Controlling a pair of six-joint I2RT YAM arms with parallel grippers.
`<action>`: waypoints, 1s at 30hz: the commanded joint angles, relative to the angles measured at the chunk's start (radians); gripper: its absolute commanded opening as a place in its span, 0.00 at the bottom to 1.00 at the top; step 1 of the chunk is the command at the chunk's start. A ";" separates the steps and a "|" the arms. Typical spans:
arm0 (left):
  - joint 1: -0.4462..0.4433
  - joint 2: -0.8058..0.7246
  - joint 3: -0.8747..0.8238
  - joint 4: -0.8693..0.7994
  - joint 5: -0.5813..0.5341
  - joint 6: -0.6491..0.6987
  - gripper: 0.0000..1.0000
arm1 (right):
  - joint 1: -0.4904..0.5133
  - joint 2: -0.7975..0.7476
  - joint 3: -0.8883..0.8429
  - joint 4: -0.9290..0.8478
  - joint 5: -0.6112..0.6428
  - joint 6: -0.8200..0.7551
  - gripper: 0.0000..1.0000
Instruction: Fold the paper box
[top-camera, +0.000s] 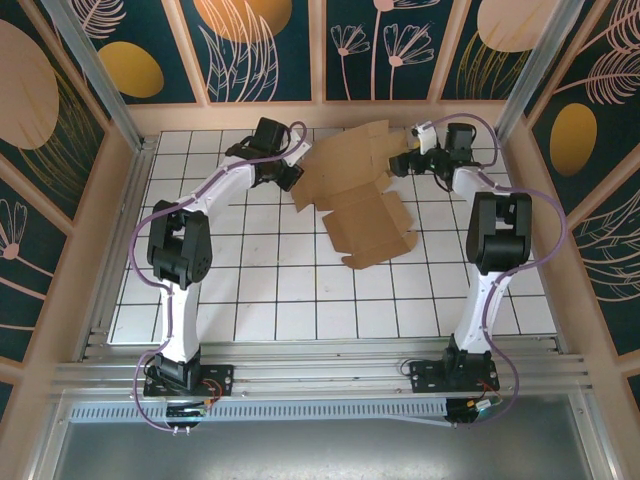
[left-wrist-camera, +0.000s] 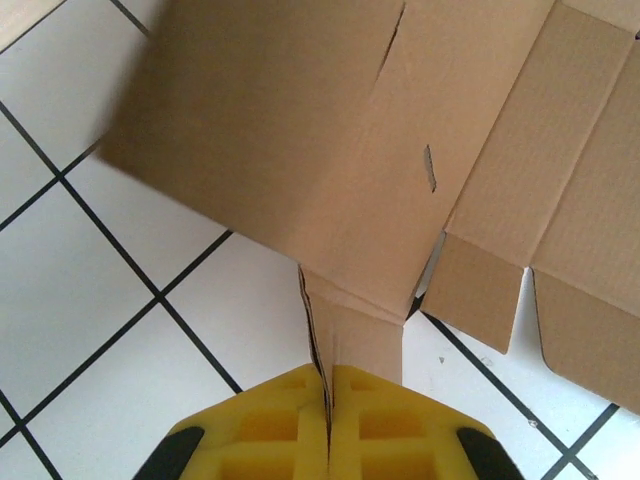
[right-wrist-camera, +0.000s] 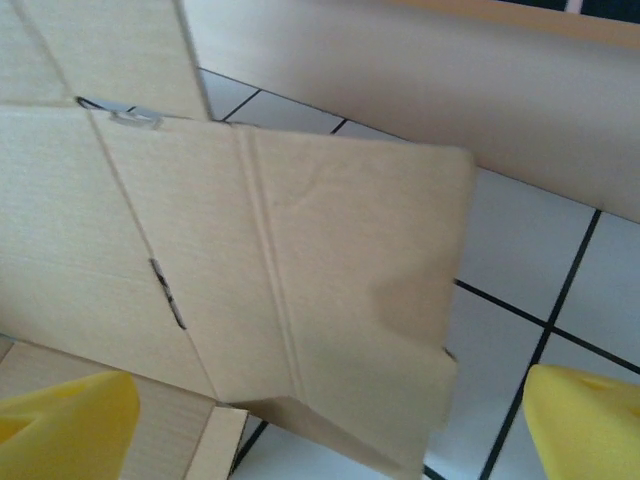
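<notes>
The paper box (top-camera: 362, 200) is a plain brown cardboard blank with several flaps, lying spread out at the back middle of the tiled table. My left gripper (top-camera: 291, 180) is at the blank's left edge. In the left wrist view its yellow fingers (left-wrist-camera: 290, 420) are pressed together on a narrow flap (left-wrist-camera: 355, 335) that hangs from a raised panel (left-wrist-camera: 300, 140). My right gripper (top-camera: 403, 160) is at the blank's right edge, open. In the right wrist view its yellow fingertips (right-wrist-camera: 65, 420) stand wide apart, with a creased panel (right-wrist-camera: 300, 270) lifted off the tiles between and ahead of them.
The white tiled table (top-camera: 250, 290) has a wooden back wall (right-wrist-camera: 450, 90) close behind the blank. Wooden side walls and two slanted metal posts (top-camera: 95, 70) frame the space. Open tiles lie in front of the blank toward the arm bases.
</notes>
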 joint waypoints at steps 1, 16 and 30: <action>0.000 -0.033 -0.008 0.048 -0.003 0.031 0.00 | -0.059 0.048 0.083 0.025 -0.115 -0.044 0.99; -0.001 -0.028 0.044 0.079 -0.124 0.136 0.00 | 0.040 0.055 0.340 -0.139 -0.239 -0.253 0.96; -0.014 -0.039 0.013 0.134 -0.189 0.224 0.00 | 0.266 0.113 0.571 -0.371 0.141 -0.987 0.96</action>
